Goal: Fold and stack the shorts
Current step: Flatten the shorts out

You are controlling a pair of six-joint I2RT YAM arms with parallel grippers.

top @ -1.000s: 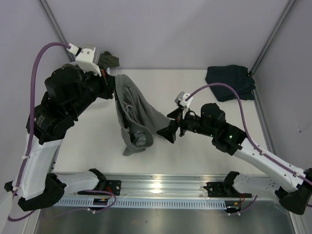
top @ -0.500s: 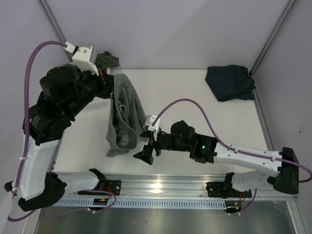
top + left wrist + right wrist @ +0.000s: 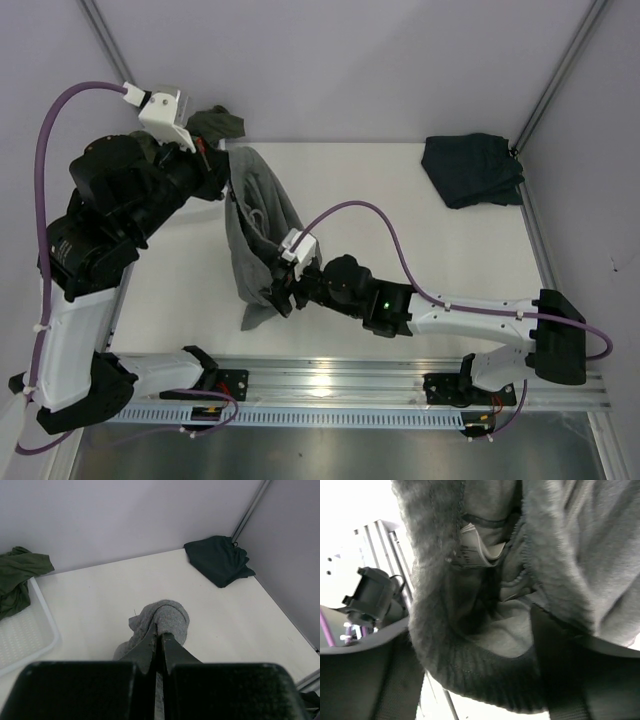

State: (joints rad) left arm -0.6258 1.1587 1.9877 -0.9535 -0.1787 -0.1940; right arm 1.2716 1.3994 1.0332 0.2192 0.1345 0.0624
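Observation:
My left gripper (image 3: 222, 170) (image 3: 160, 635) is shut on the light grey shorts (image 3: 255, 230) and holds them up, so they hang down over the table; the pinched fold shows in the left wrist view (image 3: 167, 617). My right gripper (image 3: 282, 298) (image 3: 475, 630) is open at the hanging lower end. Its fingers stand wide apart around the ribbed waistband (image 3: 470, 680). The dark navy shorts (image 3: 472, 168) (image 3: 217, 560) lie folded flat at the far right corner. The olive green shorts (image 3: 218, 122) (image 3: 17, 572) lie at the far left, by the basket.
A white mesh basket (image 3: 30, 630) stands at the far left of the table. A metal rail (image 3: 330, 385) with both arm bases runs along the near edge. Grey walls and corner posts close the back and sides.
My right arm has swung left and back from mid-table to the lower end of the hanging grey shorts. My left gripper has kept its hold and lifted the shorts slightly.

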